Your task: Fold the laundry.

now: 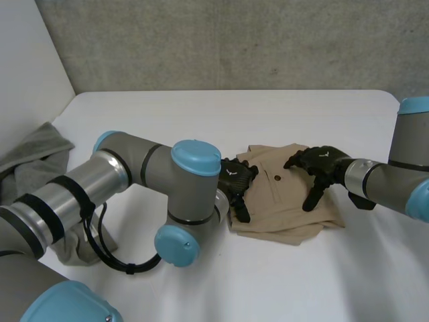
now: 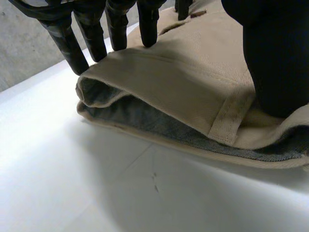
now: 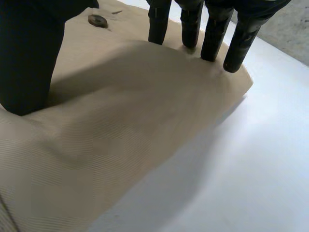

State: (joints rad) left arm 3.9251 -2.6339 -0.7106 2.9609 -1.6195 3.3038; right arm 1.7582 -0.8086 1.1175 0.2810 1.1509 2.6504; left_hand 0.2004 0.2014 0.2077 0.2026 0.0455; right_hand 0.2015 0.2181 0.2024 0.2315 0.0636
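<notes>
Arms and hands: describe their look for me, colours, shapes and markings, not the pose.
The left arm and right arm are thick grey tubes with rounded light-blue joint caps; the left carries black bands. The left hand and right hand are black, each with a small pale mark on its back and slim, rod-like fingers.

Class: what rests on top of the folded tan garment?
The left hand presses the left edge of the tan garment, and the right hand presses its right part. The cloth directly beneath them is hidden.
</notes>
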